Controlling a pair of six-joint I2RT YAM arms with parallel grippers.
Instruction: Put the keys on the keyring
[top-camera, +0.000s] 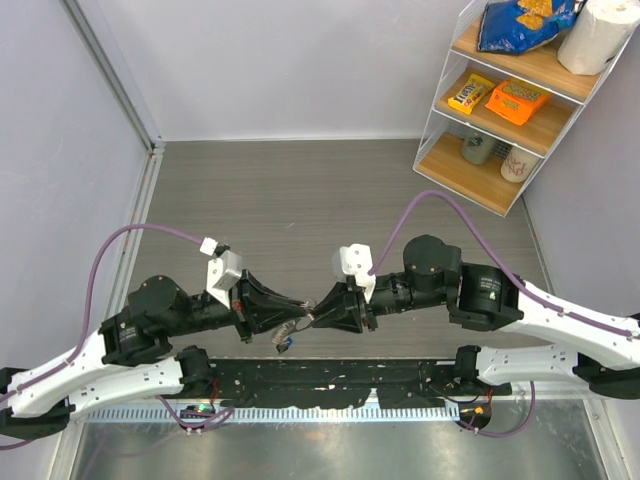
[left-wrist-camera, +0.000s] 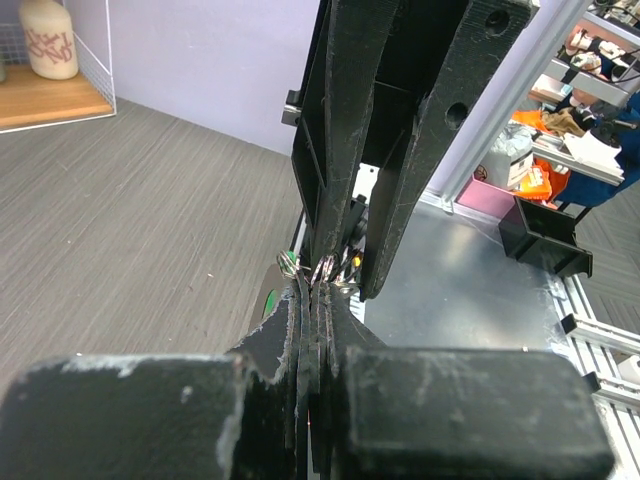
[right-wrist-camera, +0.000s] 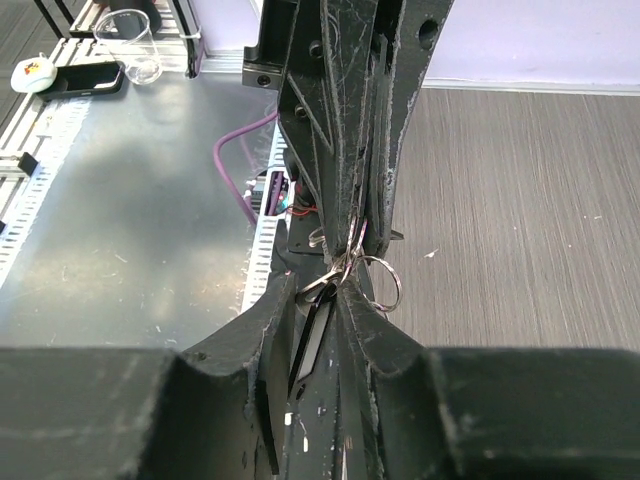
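The left gripper and the right gripper meet tip to tip over the near middle of the table. The left jaws are pressed together on the thin keyring, and its loop pokes out just beside the tips. The keys dangle under the left tips, one of them with a blue head. The right jaws stand a narrow gap apart. Something silvery, perhaps a key blade, lies between them, but I cannot tell whether they grip it.
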